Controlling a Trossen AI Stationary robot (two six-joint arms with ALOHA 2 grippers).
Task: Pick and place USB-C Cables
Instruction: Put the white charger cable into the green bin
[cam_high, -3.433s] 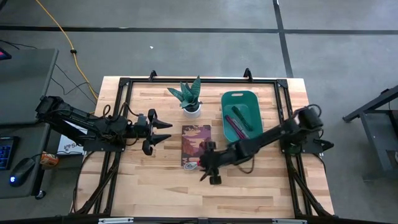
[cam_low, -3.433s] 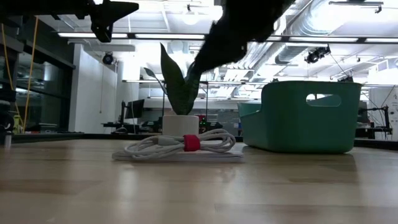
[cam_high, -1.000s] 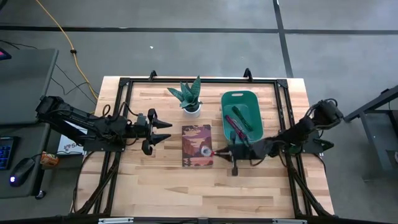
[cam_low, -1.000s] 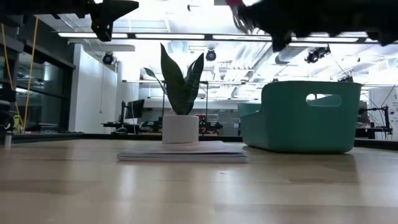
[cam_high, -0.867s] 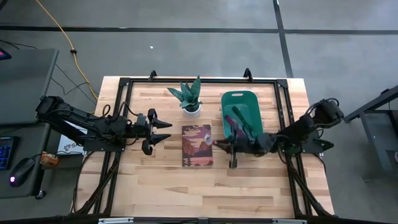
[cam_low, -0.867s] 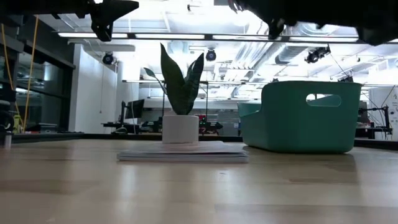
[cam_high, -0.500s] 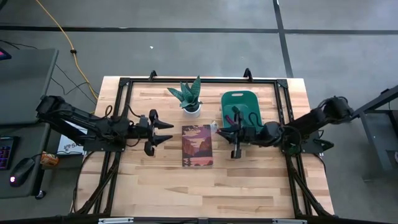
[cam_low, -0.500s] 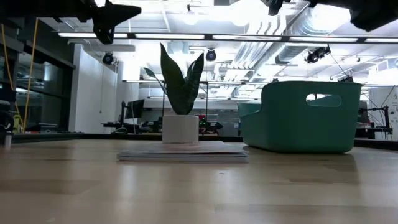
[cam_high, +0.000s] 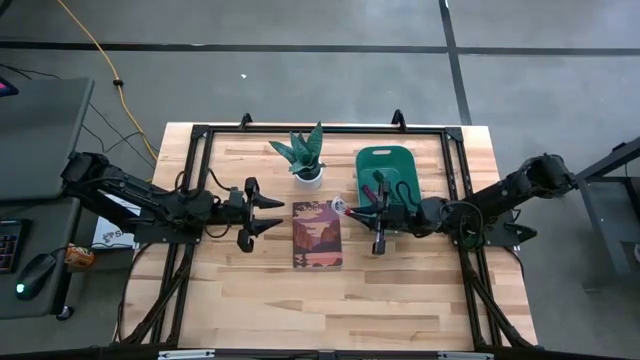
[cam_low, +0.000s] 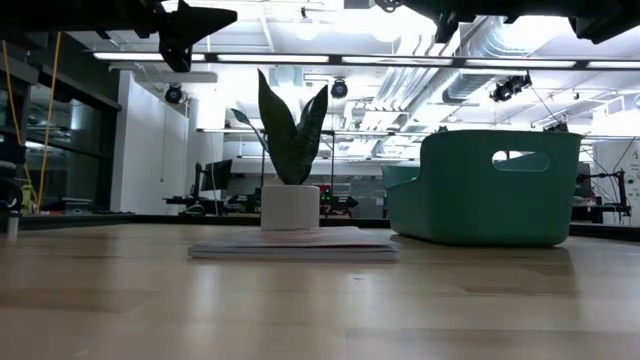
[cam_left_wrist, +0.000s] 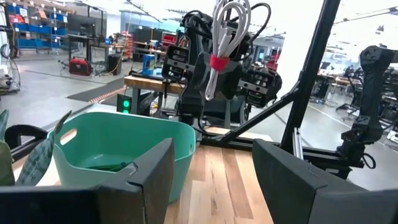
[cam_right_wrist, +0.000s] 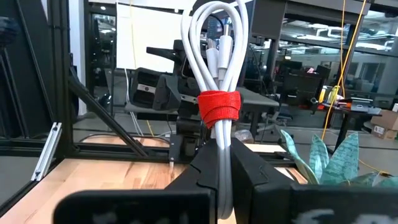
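Observation:
A white coiled USB-C cable (cam_right_wrist: 214, 56), bound by a red strap (cam_right_wrist: 219, 107), is in my right gripper (cam_high: 362, 212), which is shut on it. The gripper hangs in the air between the book's far right corner and the green bin (cam_high: 388, 172). The left wrist view shows the cable (cam_left_wrist: 227, 28) raised above the bin (cam_left_wrist: 106, 146). Another cable lies in the bin. My left gripper (cam_high: 270, 213) hovers open at the book's left, pointing toward the right arm, with nothing between its fingers (cam_left_wrist: 152, 171). My right gripper pinches the bundled strands just below the red strap (cam_right_wrist: 222, 155) between its two fingers (cam_right_wrist: 202, 168). The fingers reach toward the table's left. The looped end stands beyond the fingertips, tipped upward, and the whole cable is lifted clear of the table and the book.
A book (cam_high: 318, 233) lies flat at the table's middle. A potted plant (cam_high: 306, 156) in a white pot stands behind it. A black frame (cam_high: 320, 129) runs around the tabletop. Bare wood stretches along the near side (cam_high: 320, 310).
My right gripper has closed on the cable and carried it from above the book's near right part toward the far edge, up beside the bin's left wall. My left gripper has shifted a little toward the table's right.

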